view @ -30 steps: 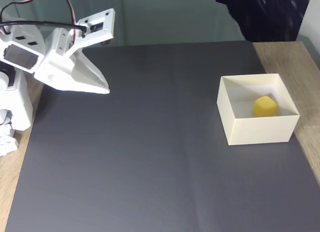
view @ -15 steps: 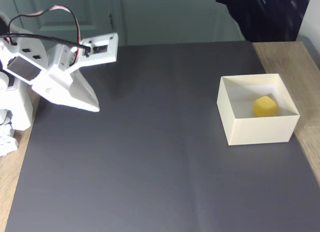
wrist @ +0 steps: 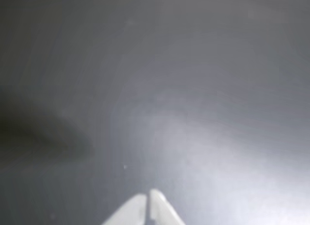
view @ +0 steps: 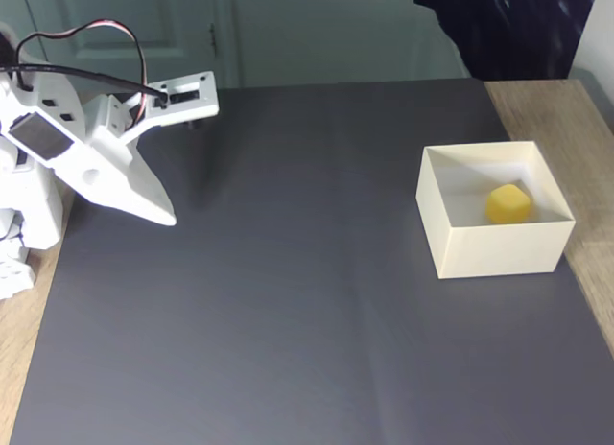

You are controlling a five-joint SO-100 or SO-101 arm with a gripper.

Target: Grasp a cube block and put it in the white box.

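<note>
One cube block (view: 507,203) sits inside one white box (view: 494,250); the hand (view: 165,216), fingers together, holds nothing.

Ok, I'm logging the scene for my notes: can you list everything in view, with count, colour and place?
cube block: one, yellow, inside the white box, on its floor.
white box: one, cream-white, open top, right side of the mat in the fixed view.
mat: one, dark grey, covering most of the table.
table: one, light wood, showing at the mat's left and right edges.
cable: dark, looping above the arm at upper left.
arm: one, white, far left.
gripper: one, white, shut and holding nothing, tips over the mat's left part.
</note>
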